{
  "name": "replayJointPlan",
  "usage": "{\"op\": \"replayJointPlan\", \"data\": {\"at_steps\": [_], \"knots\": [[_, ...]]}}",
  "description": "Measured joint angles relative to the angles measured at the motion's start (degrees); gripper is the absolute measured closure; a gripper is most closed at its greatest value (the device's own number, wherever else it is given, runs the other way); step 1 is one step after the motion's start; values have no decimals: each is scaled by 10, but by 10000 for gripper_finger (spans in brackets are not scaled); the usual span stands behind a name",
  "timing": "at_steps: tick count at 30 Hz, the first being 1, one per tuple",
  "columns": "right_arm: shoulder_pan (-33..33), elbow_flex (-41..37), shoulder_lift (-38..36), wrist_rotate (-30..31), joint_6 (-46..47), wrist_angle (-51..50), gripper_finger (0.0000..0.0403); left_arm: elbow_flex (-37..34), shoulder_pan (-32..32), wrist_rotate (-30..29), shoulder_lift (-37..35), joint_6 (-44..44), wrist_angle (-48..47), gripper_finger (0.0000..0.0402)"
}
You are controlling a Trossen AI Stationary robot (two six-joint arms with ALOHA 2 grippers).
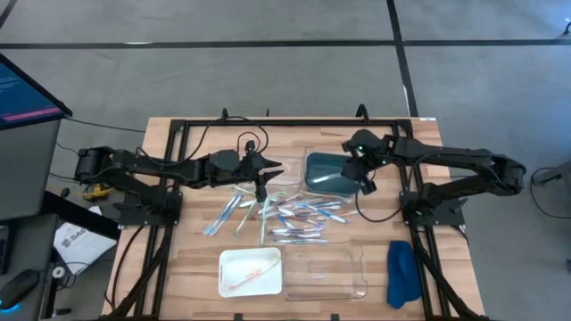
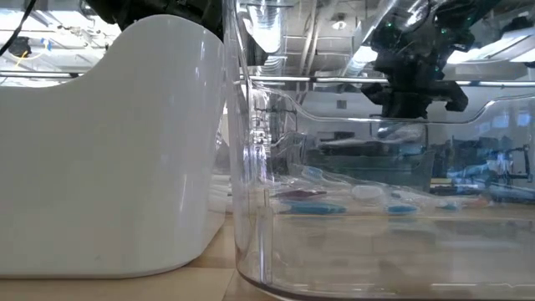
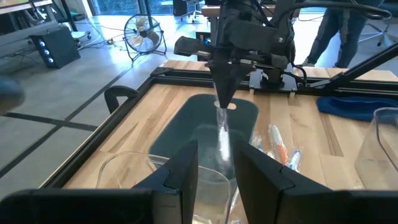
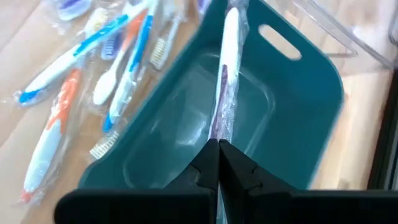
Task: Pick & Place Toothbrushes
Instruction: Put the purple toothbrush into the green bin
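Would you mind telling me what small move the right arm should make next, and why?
Probably open the right end effector and let go. It is shut on a wrapped toothbrush that hangs over the teal tray, so releasing should drop it inside. The left end effector hovers near the pile.

Glossy plastic teal tray, clear-wrapped toothbrushes, matt wooden table.
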Motion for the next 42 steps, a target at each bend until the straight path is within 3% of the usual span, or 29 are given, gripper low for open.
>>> {"op": "replayJointPlan", "data": {"at_steps": [12, 27, 42], "knots": [[-2, 0, 14, -12, -84, 1, 403, 0, -1, 0, 0, 0, 0, 307], [-29, 0, 169, -8, -88, 32, 403, 0, -1, 0, 0, 0, -1, 307], [-29, 0, 88, -6, -25, 72, 397, 0, 0, 0, 0, 0, -3, 307]]}}
